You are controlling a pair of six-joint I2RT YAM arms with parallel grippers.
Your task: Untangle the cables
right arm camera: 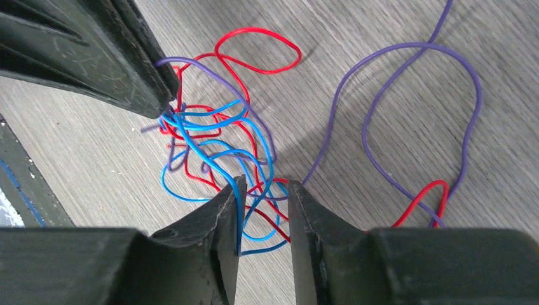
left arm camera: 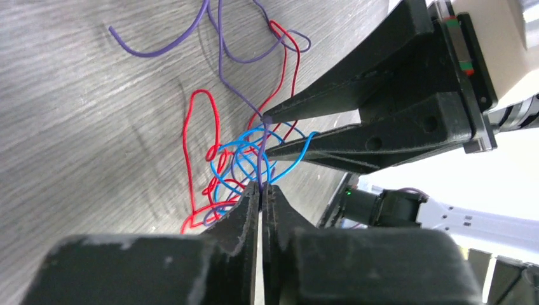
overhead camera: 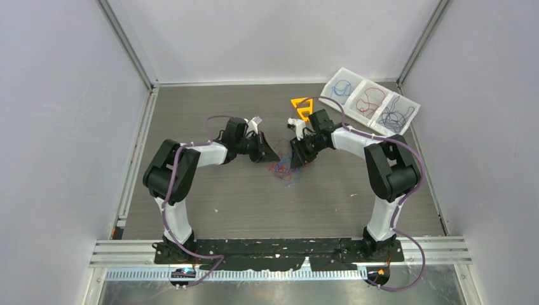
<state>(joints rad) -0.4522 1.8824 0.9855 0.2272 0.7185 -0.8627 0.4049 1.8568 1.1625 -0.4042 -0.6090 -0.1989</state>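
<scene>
The cables [overhead camera: 284, 170] are thin red, blue and purple wires in a small tangled clump on the grey table between my two grippers. My left gripper [left arm camera: 261, 188] is shut on a purple wire at the clump's edge, with blue loops [left arm camera: 254, 152] right at its tips. It shows at the top left of the right wrist view [right arm camera: 162, 105]. My right gripper [right arm camera: 267, 187] is open over the clump, with blue wire [right arm camera: 240, 210] along its left finger's inner face and red and blue strands between the jaws. Loose purple loops [right arm camera: 413, 121] lie behind the clump.
An orange plastic triangle [overhead camera: 302, 108] lies behind the right gripper. A white three-compartment tray [overhead camera: 370, 100] with sorted wires sits at the back right. Enclosure walls and metal rails bound the table on three sides.
</scene>
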